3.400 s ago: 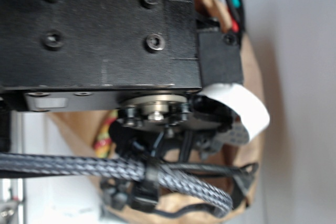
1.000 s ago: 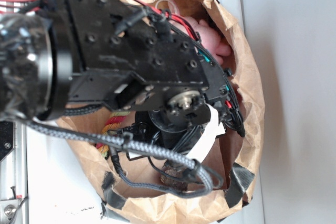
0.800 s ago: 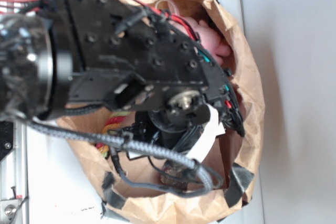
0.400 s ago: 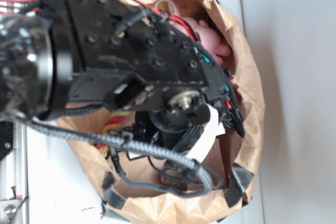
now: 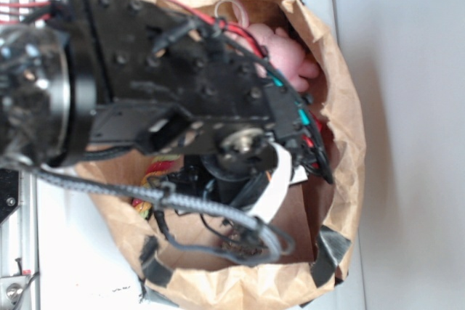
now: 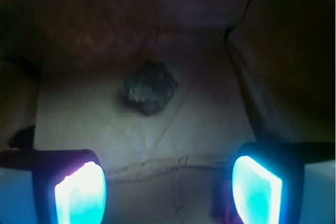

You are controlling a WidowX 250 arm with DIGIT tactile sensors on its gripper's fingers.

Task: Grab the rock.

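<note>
In the wrist view the rock (image 6: 149, 86), a small rough dark grey-brown lump, lies on the creased brown floor of the paper bag (image 6: 210, 129). It is ahead of my gripper (image 6: 168, 192) and a little left of centre. The gripper is open. Its two glowing fingertips (image 6: 81, 192) stand wide apart, with only bare paper between them, and they do not touch the rock. In the exterior view the black arm (image 5: 182, 99) reaches down into the bag (image 5: 349, 128) and hides the gripper.
A pink plush toy (image 5: 280, 52) lies at the back of the bag. Red and yellow fabric (image 5: 149, 179) shows at the left wall. The bag walls rise close on all sides, dark in the wrist view (image 6: 283, 66). Black tape (image 5: 327, 252) patches the rim.
The arm was close to the camera 3.4 s ago and has since dropped into the bag. In the last half second it shifted slightly left, uncovering more of the pink plush.
</note>
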